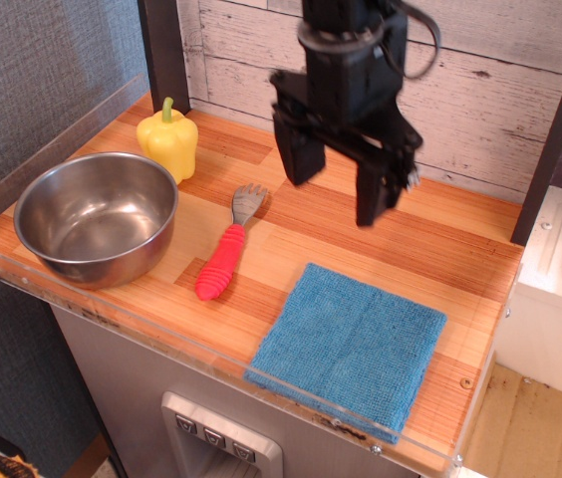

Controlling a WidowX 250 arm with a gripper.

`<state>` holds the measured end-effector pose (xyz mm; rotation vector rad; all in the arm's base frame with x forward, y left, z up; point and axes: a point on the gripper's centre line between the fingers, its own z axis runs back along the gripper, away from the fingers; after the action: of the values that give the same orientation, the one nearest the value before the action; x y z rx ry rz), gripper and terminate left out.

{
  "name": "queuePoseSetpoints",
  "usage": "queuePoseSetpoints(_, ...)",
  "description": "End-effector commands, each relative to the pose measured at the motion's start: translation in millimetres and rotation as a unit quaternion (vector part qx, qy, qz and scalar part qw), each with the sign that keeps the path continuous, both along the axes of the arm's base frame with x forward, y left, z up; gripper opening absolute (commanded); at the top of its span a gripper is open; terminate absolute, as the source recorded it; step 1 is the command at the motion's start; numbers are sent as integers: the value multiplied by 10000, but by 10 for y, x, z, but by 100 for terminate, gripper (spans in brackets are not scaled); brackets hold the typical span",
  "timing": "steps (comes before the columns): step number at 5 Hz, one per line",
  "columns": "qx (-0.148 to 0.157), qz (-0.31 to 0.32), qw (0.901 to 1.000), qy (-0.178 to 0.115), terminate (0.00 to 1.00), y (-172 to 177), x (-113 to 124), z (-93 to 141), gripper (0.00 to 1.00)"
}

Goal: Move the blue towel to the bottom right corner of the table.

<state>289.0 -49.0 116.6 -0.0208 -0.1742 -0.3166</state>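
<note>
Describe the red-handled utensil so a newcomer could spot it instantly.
On the striped orange-brown wood table, look between the round steel bowl at the left and the flat blue terry towel at the front right. The red ribbed-handle fork lies flat there, its grey tines pointing away; nothing else is red.

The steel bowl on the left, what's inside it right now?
The steel bowl looks empty; only its shiny floor and far wall show. The inside of its near wall is hidden by the rim.
</note>
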Motion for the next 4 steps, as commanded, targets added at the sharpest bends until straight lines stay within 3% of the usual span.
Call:
queuePoseSetpoints(1,13,761,9965,-340,0,180,-26,100,100)
queuePoseSetpoints(4,-26,1036,9940,-358,0,213,-59,62,100)
